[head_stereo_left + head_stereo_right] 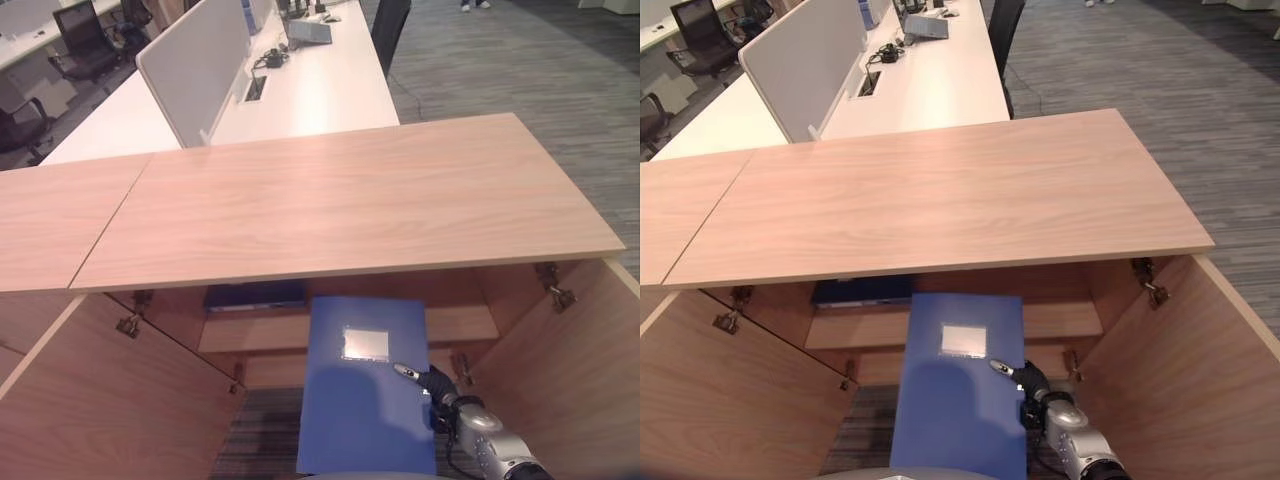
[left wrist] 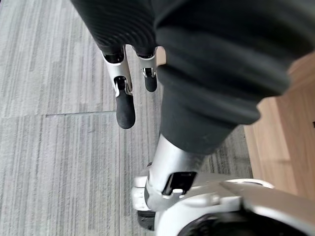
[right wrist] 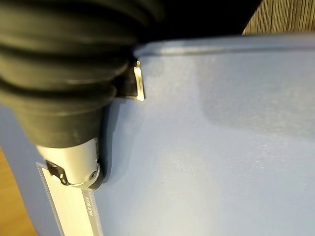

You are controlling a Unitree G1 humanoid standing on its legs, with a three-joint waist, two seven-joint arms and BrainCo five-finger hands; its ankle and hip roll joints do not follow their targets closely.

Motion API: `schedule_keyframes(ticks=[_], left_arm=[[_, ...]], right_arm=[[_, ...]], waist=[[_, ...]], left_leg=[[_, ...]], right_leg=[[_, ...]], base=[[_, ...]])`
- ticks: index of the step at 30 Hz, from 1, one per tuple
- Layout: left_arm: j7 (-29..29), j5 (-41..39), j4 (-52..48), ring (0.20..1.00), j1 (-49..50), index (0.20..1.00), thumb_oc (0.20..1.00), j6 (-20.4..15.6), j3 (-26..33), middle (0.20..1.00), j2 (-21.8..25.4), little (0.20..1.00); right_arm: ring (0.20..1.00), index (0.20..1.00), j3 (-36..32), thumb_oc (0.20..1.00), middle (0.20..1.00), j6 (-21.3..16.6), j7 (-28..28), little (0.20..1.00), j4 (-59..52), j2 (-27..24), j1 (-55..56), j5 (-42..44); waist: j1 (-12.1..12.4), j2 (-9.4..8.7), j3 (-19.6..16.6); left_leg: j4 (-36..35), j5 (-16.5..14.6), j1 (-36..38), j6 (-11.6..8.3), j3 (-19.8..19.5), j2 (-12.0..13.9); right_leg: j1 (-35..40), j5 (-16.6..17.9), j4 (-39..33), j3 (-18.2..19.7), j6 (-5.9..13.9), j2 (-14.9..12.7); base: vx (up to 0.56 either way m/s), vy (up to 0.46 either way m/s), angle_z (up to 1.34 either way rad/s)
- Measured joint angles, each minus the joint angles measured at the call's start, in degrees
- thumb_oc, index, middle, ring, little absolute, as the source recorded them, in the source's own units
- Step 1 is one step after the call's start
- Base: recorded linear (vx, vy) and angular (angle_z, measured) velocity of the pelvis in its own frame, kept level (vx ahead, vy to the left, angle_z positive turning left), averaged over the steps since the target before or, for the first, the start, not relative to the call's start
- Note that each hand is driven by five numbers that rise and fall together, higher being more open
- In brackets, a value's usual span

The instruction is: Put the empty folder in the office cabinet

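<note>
Cabinet [image 1: 330, 200] of pale wood grain, both doors swung wide, holds a dark blue folder [image 1: 255, 295] on its upper shelf. Before that shelf the right hand [image 1: 432, 385] clamps a flat blue file box [image 1: 365, 400] (white label facing up). Left hand [image 2: 125, 96] hangs relaxed over grey striped carpet [image 2: 54, 162].
</note>
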Motion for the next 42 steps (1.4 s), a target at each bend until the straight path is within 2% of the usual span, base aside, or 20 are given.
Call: schedule_keyframes(ticks=[3, 5, 9, 13, 15, 16, 17, 18, 19, 21, 23, 24, 25, 30, 33, 38, 42], left_arm=[[-0.10, 0.11, 0.08, 1.000, 0.05, 1.000, 1.000, 0.09, -0.01, 1.000, -0.05, 1.000], [-0.24, 0.16, 0.08, 1.000, 0.07, 1.000, 1.000, 0.20, -0.02, 1.000, -0.16, 1.000], [-0.34, 1.80, 0.04, 1.000, 0.38, 1.000, 1.000, 0.26, -0.58, 1.000, -0.12, 1.000], [0.09, 1.62, -3.12, 1.000, -0.02, 1.000, 1.000, -0.23, -4.50, 1.000, -0.10, 1.000], [1.06, -1.00, -4.19, 1.000, -2.02, 1.000, 1.000, -1.25, -7.08, 1.000, 0.21, 1.000], [1.32, -3.48, -4.11, 1.000, -4.33, 1.000, 1.000, -1.76, -8.70, 1.000, 0.39, 1.000], [1.42, -4.45, -3.81, 1.000, -6.02, 1.000, 1.000, -1.83, -8.91, 1.000, 0.12, 1.000], [1.71, -5.67, -3.81, 1.000, -6.54, 1.000, 1.000, -1.98, -9.32, 1.000, -0.07, 1.000], [2.45, -6.37, -3.83, 1.000, -6.52, 1.000, 1.000, -2.12, -9.64, 1.000, 0.61, 1.000], [2.99, -7.60, -3.72, 1.000, -6.16, 1.000, 1.000, -2.04, -9.71, 1.000, 2.13, 1.000], [3.57, -7.75, -3.70, 1.000, -6.02, 1.000, 1.000, -1.83, -9.70, 1.000, 3.13, 1.000], [3.85, -7.75, -3.83, 1.000, -6.20, 1.000, 1.000, -1.80, -9.71, 1.000, 2.89, 1.000], [3.90, -7.77, -3.91, 1.000, -6.24, 1.000, 1.000, -1.82, -9.71, 1.000, 2.47, 1.000], [5.26, -7.91, -5.40, 1.000, -6.90, 1.000, 1.000, -1.72, -10.91, 1.000, 1.99, 1.000], [6.65, -7.90, -7.68, 1.000, -7.42, 1.000, 1.000, -1.78, -11.20, 1.000, 2.16, 1.000], [8.41, -7.80, -10.52, 1.000, -7.18, 1.000, 1.000, -1.69, -13.49, 1.000, 3.08, 1.000], [9.05, -7.76, -10.48, 1.000, -7.13, 1.000, 1.000, -1.41, -14.35, 1.000, 3.13, 1.000]], right_arm=[[0.200, 0.200, -0.07, 0.200, 0.200, -0.07, -1.11, 0.200, -0.08, 0.66, -0.79, 3.33], [0.200, 0.200, -0.57, 0.200, 0.200, -0.18, -1.62, 0.200, -0.31, 0.88, -1.28, 5.31], [0.200, 0.200, -0.71, 0.200, 0.200, -0.64, -2.86, 0.200, -0.30, 1.42, -3.98, 11.72], [0.200, 0.200, -3.24, 0.200, 0.200, -4.00, -5.74, 0.200, 1.91, 2.17, -14.18, 19.51], [0.200, 0.200, -7.05, 0.200, 0.200, -7.80, -8.32, 0.200, 6.02, 3.77, -24.38, 25.10], [0.200, 0.200, -10.32, 0.200, 0.200, -9.36, -10.34, 0.200, 10.51, 3.84, -34.24, 28.75], [0.200, 0.200, -13.01, 0.200, 0.200, -10.45, -12.04, 0.200, 12.53, 3.30, -40.11, 30.61], [0.200, 0.200, -16.41, 0.200, 0.200, -12.24, -13.38, 0.200, 13.48, 2.01, -43.88, 32.86], [0.200, 0.200, -19.54, 0.200, 0.200, -15.79, -15.14, 0.200, 13.37, 1.52, -46.65, 36.19], [0.200, 0.200, -21.51, 0.200, 0.200, -19.14, -16.80, 0.200, 13.26, 1.53, -48.99, 39.08], [0.200, 0.200, -23.04, 0.200, 0.200, -21.38, -18.12, 0.200, 13.10, 1.19, -50.42, 40.08], [0.200, 0.200, -23.72, 0.200, 0.200, -22.20, -19.22, 0.200, 13.15, 0.62, -50.68, 40.63], [0.200, 0.200, -24.30, 0.200, 0.200, -22.64, -20.08, 0.200, 13.33, 0.63, -50.62, 41.29], [0.200, 0.200, -24.79, 0.200, 0.200, -22.94, -23.43, 0.200, 15.66, 0.51, -50.79, 42.20], [0.200, 0.200, -25.01, 0.200, 0.200, -23.15, -25.02, 0.200, 17.38, 0.68, -50.81, 42.34], [0.200, 0.200, -25.63, 0.200, 0.200, -25.73, -27.49, 0.200, 23.86, 0.77, -53.87, 46.13], [0.200, 0.200, -25.49, 0.200, 0.200, -25.91, -29.53, 0.200, 26.92, 0.85, -57.45, 46.75]], waist=[[0.07, -1.29, 0.63], [0.07, -1.46, 0.70], [0.38, -1.11, 0.89], [1.12, 0.11, 2.72], [1.67, 1.15, 6.08], [2.06, 1.77, 8.89], [2.65, 2.92, 11.20], [3.97, 4.48, 12.05], [4.62, 4.06, 12.60], [4.93, 1.87, 13.85], [5.74, -0.07, 14.57], [6.12, -0.29, 14.55], [6.42, -0.33, 14.57], [6.87, -0.53, 14.54], [6.94, -0.78, 14.39], [7.51, -1.02, 12.85], [7.82, -1.11, 11.05]], left_leg=[[-0.24, 0.01, 0.26, 0.01, -0.04, -0.01], [-0.28, 0.01, 0.31, 0.01, -0.08, 0.03], [-0.40, 0.00, 0.55, 0.02, -0.26, 0.14], [1.12, 0.88, -3.88, 0.06, -0.85, 0.15], [8.16, 0.95, -12.01, 0.22, -1.89, 0.04], [13.70, 0.87, -18.50, 0.32, -2.45, -0.45], [15.57, 0.38, -20.84, 1.06, -2.59, -0.55], [16.43, -1.35, -22.36, 2.33, -2.54, -0.61], [17.65, -2.86, -24.57, 2.40, -2.38, -1.79], [22.12, -4.60, -27.72, 2.94, -2.04, -3.23], [31.28, -8.88, -34.20, 3.59, -1.59, -3.30], [37.67, -11.70, -38.88, 3.93, -1.58, -3.29], [40.92, -12.69, -41.29, 4.12, -1.47, -3.36], [51.79, -17.17, -50.51, 5.14, -1.02, -3.23], [56.22, -18.72, -54.58, 5.51, -1.46, -2.93], [59.11, -19.42, -58.26, 5.62, -1.83, -2.89], [59.72, -19.40, -59.88, 5.60, -1.81, -2.98]], right_leg=[[0.20, -0.11, -0.24, -0.03, 0.01, 0.00], [0.24, -0.12, -0.26, -0.03, 0.01, 0.04], [0.53, -0.13, -0.29, -0.19, 0.02, 0.12], [-3.18, 0.80, -0.01, -0.31, 0.66, -0.04], [-10.30, 0.29, 5.14, -0.56, -0.35, -1.10], [-16.84, -1.69, 11.42, 0.03, -1.18, -2.81], [-20.16, -2.28, 14.93, 0.81, -1.29, -3.26], [-23.09, -3.38, 18.62, 1.07, -1.37, -3.68], [-28.00, -6.23, 25.45, 1.92, -1.39, -5.76], [-32.52, -9.23, 32.30, 3.27, -1.45, -8.05], [-38.65, -12.36, 40.27, 4.77, -2.16, -9.73], [-42.83, -14.63, 45.68, 5.93, -2.16, -10.20], [-45.18, -15.48, 48.44, 6.56, -2.24, -10.72], [-54.30, -19.27, 58.44, 9.00, -2.64, -12.15], [-58.07, -20.51, 62.30, 9.22, -2.89, -12.53], [-61.58, -21.23, 65.17, 9.61, -2.95, -12.80], [-63.39, -21.22, 65.98, 9.98, -2.94, -12.83]], base=[[0.04, -0.001, 0.00], [0.04, -0.006, 0.00], [-0.05, -0.001, 0.01], [-0.34, 0.018, 0.03], [-0.30, 0.123, 0.11], [-0.05, 0.113, -0.04], [-0.08, 0.104, -0.12], [-0.08, 0.096, 0.03], [-0.09, 0.073, 0.13], [-0.06, 0.049, 0.15], [-0.05, 0.019, 0.02], [-0.05, -0.005, 0.03], [-0.04, -0.021, 0.04], [-0.02, -0.039, 0.01], [0.01, -0.016, 0.03], [0.00, -0.002, 0.03], [0.00, -0.009, 0.00]])
